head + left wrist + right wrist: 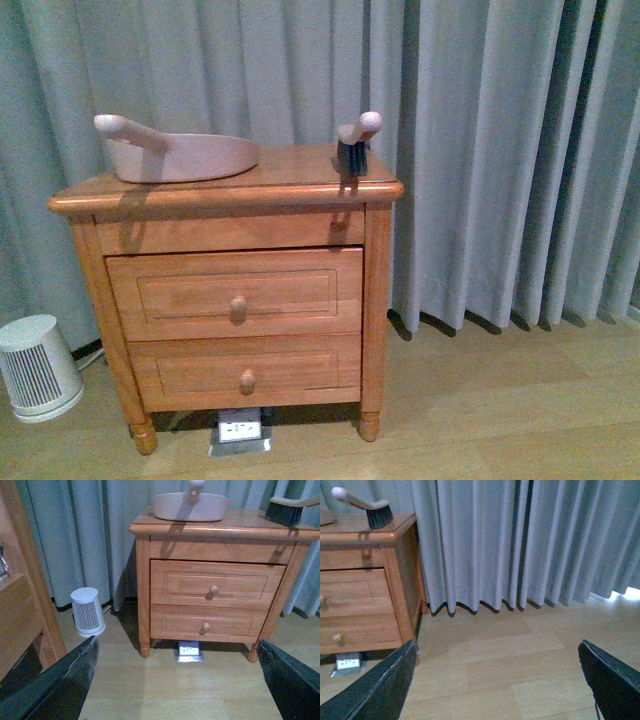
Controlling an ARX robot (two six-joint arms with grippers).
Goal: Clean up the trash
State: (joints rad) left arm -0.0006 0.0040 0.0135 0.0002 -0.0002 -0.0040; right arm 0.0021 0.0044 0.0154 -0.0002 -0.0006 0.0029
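The trash is out of view in every frame. A pink dustpan [175,152] lies on top of the wooden nightstand [230,300], and the left wrist view shows this dustpan [190,505] too. A small brush [355,142] with dark bristles rests at the nightstand's right edge; the brush [370,507] also shows in the right wrist view. My left gripper [175,680] hangs open above bare floor in front of the nightstand. My right gripper [497,680] is open above bare floor to the right of it. Neither arm shows in the front view.
Grey curtains [500,150] hang behind and to the right of the nightstand. A small white heater [38,365] stands on the floor at its left. A floor socket [240,430] sits under the nightstand. Wooden furniture [20,595] stands close to the left arm.
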